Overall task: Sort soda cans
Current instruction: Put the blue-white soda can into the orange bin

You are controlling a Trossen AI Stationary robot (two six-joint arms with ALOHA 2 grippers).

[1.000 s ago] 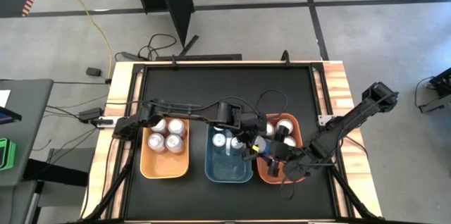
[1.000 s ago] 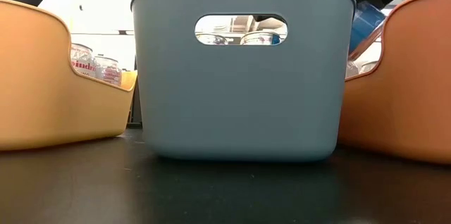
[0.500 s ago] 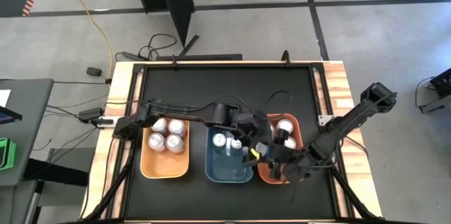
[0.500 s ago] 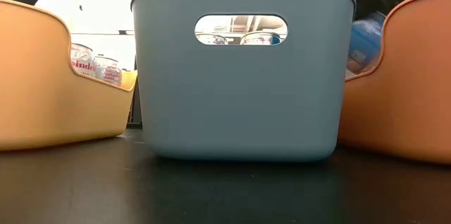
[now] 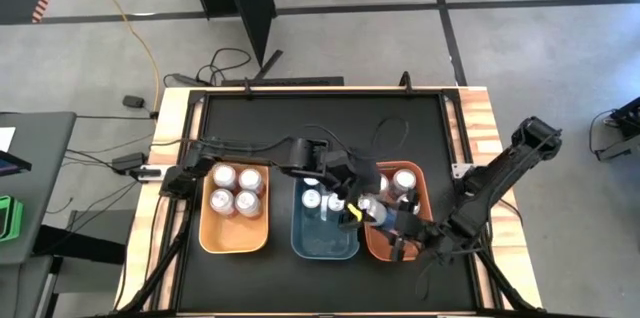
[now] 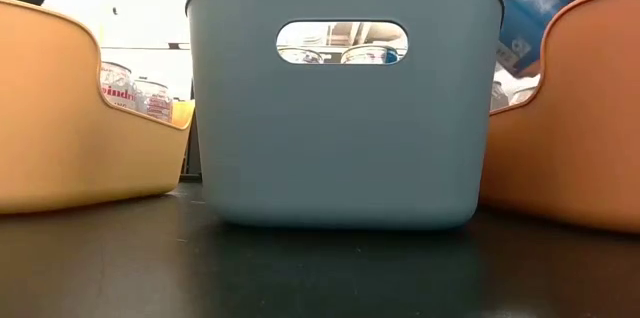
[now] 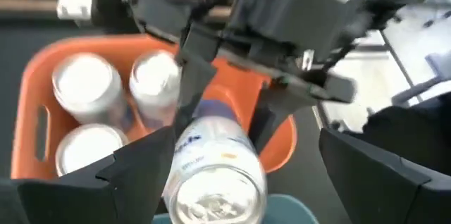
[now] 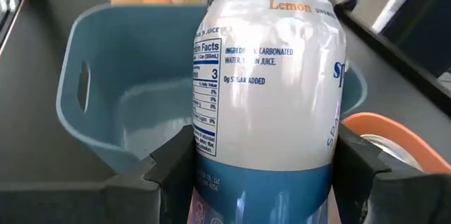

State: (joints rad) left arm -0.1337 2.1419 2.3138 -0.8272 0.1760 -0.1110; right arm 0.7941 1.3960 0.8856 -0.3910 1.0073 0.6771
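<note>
Nearest, the right gripper (image 5: 392,220) sits over the near part of the red-orange plastic bin (image 5: 424,203), its dark fingers (image 8: 176,160) pinching a blue-and-silver-white lemon soda can (image 8: 271,90) on both sides. That can is tilted and raised, above the boundary between the red-orange bin and the grey-blue plastic bin (image 5: 318,246) in the middle. Just to its left, the left gripper (image 5: 352,208) hovers close to the same can with its fingers (image 7: 141,164) spread wide apart, the can's shiny top (image 7: 211,199) showing between them without contact. Three more silver-topped cans (image 7: 88,86) stand in the red-orange bin behind. Three silver-topped cans (image 5: 312,200) stand at the far end of the grey-blue bin. At the left, four cans (image 5: 236,190) are clustered in the far half of the orange plastic bin (image 5: 232,238). All three bins rest in a row on the black tabletop (image 5: 320,128).
</note>
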